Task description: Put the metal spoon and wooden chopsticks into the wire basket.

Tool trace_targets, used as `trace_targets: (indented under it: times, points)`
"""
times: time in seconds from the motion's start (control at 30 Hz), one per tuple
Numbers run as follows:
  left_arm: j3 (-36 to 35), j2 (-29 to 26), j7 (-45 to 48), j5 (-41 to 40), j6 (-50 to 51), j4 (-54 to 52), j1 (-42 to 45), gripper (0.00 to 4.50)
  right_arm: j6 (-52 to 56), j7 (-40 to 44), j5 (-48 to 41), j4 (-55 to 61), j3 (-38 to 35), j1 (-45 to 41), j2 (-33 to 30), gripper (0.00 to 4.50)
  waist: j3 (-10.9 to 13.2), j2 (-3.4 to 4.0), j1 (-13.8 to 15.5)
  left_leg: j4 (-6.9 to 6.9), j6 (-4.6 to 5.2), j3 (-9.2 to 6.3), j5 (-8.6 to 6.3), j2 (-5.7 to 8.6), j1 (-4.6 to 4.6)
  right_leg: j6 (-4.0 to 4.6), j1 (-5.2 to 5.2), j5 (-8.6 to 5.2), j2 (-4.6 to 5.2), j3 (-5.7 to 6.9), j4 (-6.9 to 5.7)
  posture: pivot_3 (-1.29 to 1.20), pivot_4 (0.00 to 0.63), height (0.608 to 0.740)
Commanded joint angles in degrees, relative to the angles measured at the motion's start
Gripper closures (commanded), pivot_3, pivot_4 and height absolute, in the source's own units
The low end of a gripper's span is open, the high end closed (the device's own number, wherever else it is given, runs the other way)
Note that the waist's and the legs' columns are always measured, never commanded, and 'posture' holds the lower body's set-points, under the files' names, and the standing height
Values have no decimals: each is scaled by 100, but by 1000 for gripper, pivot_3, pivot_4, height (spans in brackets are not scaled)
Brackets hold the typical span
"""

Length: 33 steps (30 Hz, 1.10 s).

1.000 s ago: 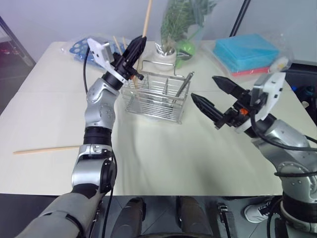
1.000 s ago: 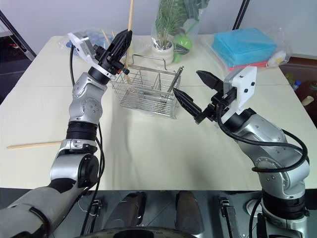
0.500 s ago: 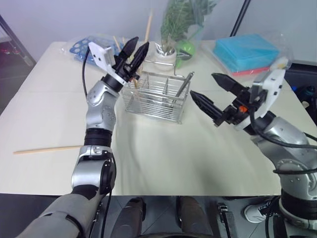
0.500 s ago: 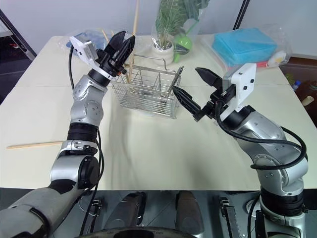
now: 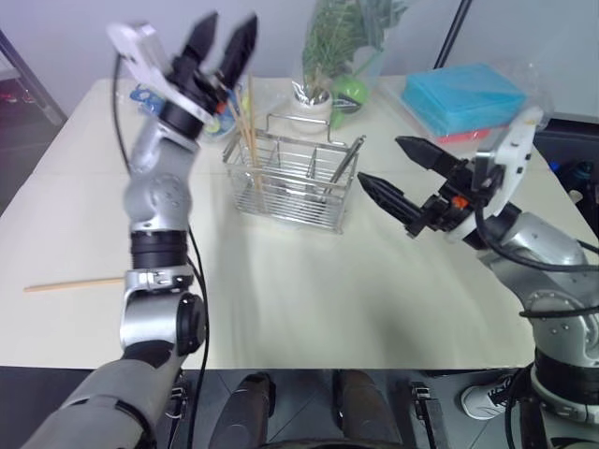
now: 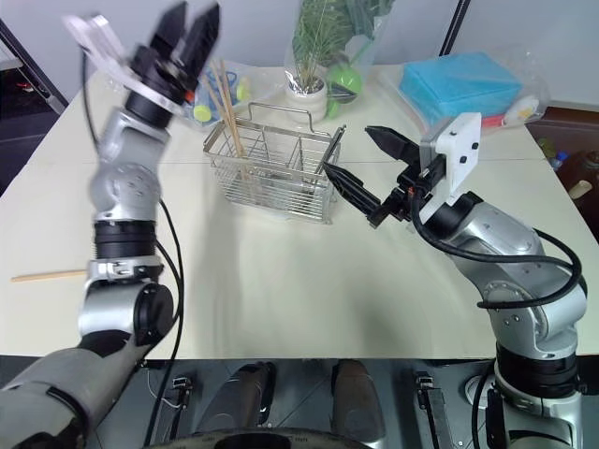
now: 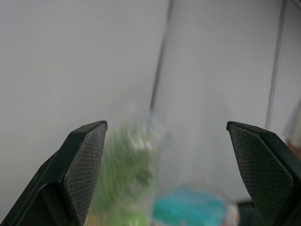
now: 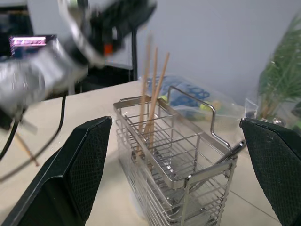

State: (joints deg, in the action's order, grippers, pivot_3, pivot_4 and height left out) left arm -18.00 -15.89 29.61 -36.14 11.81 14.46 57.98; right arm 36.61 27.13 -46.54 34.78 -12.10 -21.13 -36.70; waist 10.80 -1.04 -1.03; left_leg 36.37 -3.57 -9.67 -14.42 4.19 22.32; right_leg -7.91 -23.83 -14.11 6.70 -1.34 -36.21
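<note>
Wire basket (image 5: 290, 182): stands on the far middle of the table (image 5: 309, 281).
Chopsticks in basket (image 6: 227, 108): three sticks stand upright in its left compartment.
Metal spoon (image 5: 344, 166): leans in the right compartment, so this part looks done.
Chopstick on table (image 5: 73, 282): one lies flat at the near left, not yet put in.
Left gripper (image 5: 219, 39): raised high above the basket's left end, fingers wide apart, empty.
Right gripper (image 5: 401, 174): hovers just right of the basket, spread wide, holding nothing.

no legible text, labels, brands or numbers anywhere
</note>
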Motion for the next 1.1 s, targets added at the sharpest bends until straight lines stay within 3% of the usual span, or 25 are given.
trace_targets:
  times: [0.03, 0.2, 0.3, 0.43, 0.6, 0.8, 0.9, 1.1]
  points:
    - [-349, -404, -1050, 27, 587, -337, 316, 237, 19, 383, -154, 166, 14, -150, -244, 0, 0, 0, 2, 0, 0, 0, 0, 0, 0, 0, 0, 0, 0, 0, 0, 0, 150, 740]
    - [-601, -1117, -3371, 883, 2018, -287, 322, 237, 20, 1076, -166, 177, 220, -248, -669, 0, 0, 0, -17, -2, 0, 0, 0, 0, -5, -1, 2, 0, -1, 0, -1, 0, 150, 740]
    - [-604, -1165, -4555, 1351, 3296, -756, 85, 237, 60, 1450, -255, 78, 289, -303, -837, 0, 0, 0, 4, -1, 0, 0, 0, 0, -5, -1, 4, 0, -2, 0, 0, 0, 150, 740]
    - [-672, -938, -5518, 1742, 5153, -1565, -185, 237, 45, 1751, -214, -89, 357, -370, -931, 0, 4, -15, 43, 4, -1, -8, 0, 4, 2, -2, 5, 0, -1, 1, 1, 0, 150, 740]
    - [-1882, 366, -6745, 2685, 7210, -2923, -196, 237, 50, 2112, -129, -423, 518, -612, -1003, 0, 4, -17, 41, 12, -2, -6, 0, 6, 5, -6, 4, 3, 1, 0, 2, 0, 150, 740]
    - [-2360, 1257, -7342, 3920, 7887, -3761, -245, 237, -1, 2469, 47, -770, 722, -824, -984, 0, 3, -22, 31, 11, -27, 1, 14, 1, 6, -5, -4, 3, -2, 0, -2, 0, 150, 740]
    - [-2799, 1796, -7477, 4323, 7842, -4156, -165, 237, -28, 2460, 117, -837, 793, -807, -847, 0, 3, -29, 60, 13, -28, 2, 13, 3, 6, -6, 2, 4, 0, 0, 4, 0, 150, 740]
    - [-3331, 2285, -7464, 4812, 7547, -4428, -122, 237, 10, 2460, 162, -796, 836, -702, -732, 0, 9, -43, 84, 15, -31, 3, 13, 4, 10, -6, 1, 4, 1, 1, 6, 0, 150, 740]
